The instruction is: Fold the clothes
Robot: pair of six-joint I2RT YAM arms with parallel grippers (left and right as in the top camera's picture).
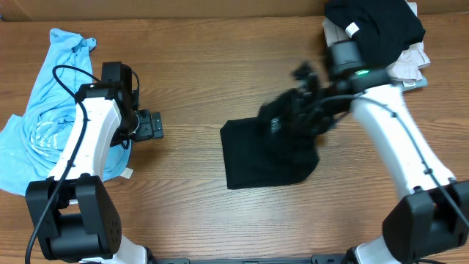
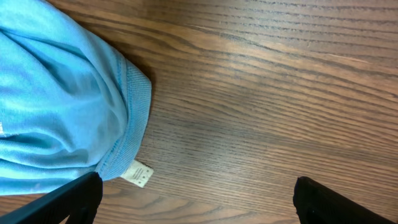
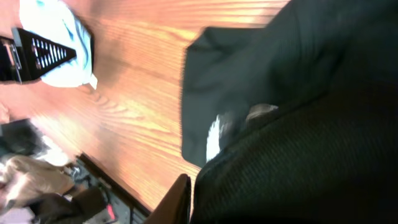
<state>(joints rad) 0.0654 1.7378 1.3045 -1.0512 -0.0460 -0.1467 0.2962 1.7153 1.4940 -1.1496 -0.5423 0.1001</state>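
Now right gripper [image 1: 293,110] blurred over black shirt [image 1: 264,158], cannot tell if pinching; lay fold flat, edges aligned, release low; left gripper [image 1: 157,125] spread wide beside blue garment [image 1: 44,110]

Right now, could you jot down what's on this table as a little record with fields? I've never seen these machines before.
table: brown wood
black shirt: middle of the table, partly folded, one side bunched up
right tool: at the shirt's bunched edge, blurred; nearly shut
left tool: open, holding nothing, over bare wood
light blue garment: crumpled, beside the left arm
folded pile: back corner by the right arm, black garment with a white tag on top
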